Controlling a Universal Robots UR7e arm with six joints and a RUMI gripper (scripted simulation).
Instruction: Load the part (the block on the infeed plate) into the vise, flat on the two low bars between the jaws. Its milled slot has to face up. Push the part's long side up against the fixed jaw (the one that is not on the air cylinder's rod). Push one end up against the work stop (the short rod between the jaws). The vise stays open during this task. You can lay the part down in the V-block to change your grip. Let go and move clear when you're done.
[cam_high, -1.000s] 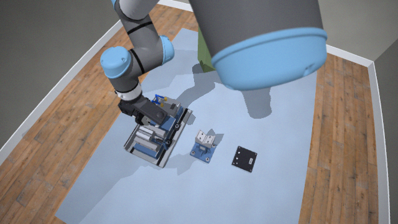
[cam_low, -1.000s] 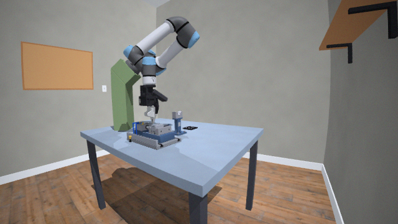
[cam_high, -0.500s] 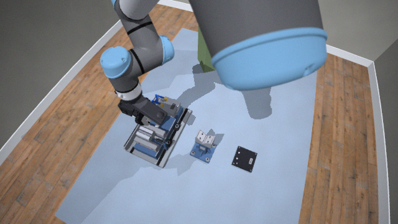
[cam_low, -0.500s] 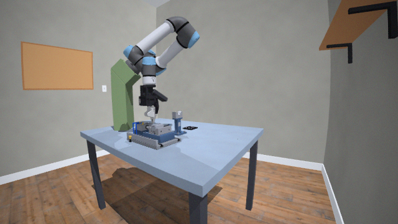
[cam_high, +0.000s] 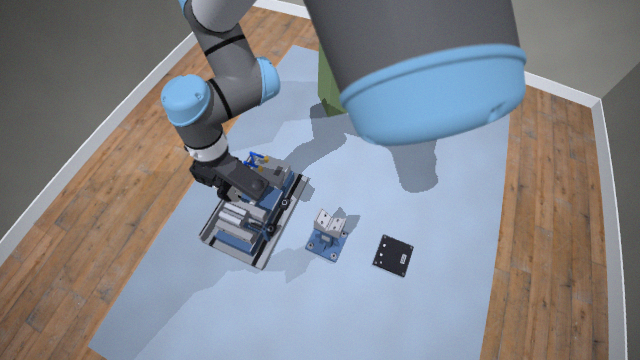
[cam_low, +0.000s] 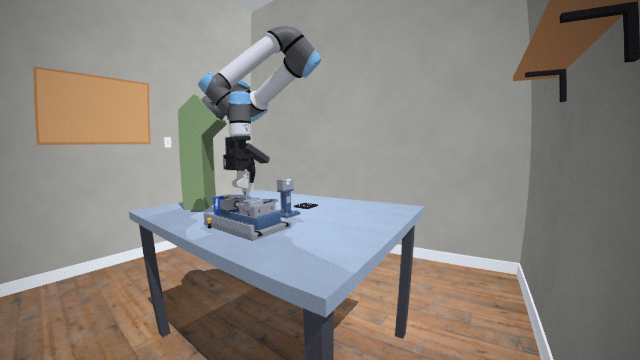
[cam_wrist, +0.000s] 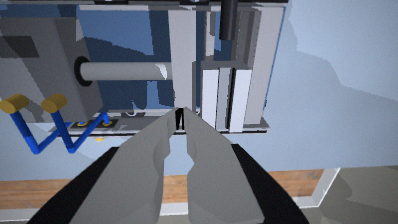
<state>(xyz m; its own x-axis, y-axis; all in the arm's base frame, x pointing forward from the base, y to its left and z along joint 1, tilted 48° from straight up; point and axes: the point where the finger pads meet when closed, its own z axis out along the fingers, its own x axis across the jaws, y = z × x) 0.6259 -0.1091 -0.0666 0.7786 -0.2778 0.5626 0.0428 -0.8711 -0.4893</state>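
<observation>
The part (cam_wrist: 210, 97) (cam_high: 231, 218) lies in the open vise between the jaws, its slot facing up. Its long side is beside the fixed jaw (cam_wrist: 268, 50) (cam_high: 236, 232); whether they touch is unclear. In the wrist view a gap shows between its far end and the work stop (cam_wrist: 228, 22). The moving jaw (cam_wrist: 182, 55), on the cylinder rod (cam_wrist: 125, 71), stands a little off its other side. The low bars are mostly hidden under the part. My gripper (cam_wrist: 181, 109) (cam_low: 246, 195) is shut and empty, with its tips over the moving jaw's end, beside the part.
The air cylinder block (cam_wrist: 40, 75) with blue fittings (cam_wrist: 61, 125) is on the moving jaw's side. The V-block (cam_high: 330, 223) (cam_low: 285, 185) stands on its blue post beside the vise. The infeed plate (cam_high: 393, 256) (cam_low: 306, 205) lies beyond it, bare. The green robot stand (cam_low: 197, 160) rises behind.
</observation>
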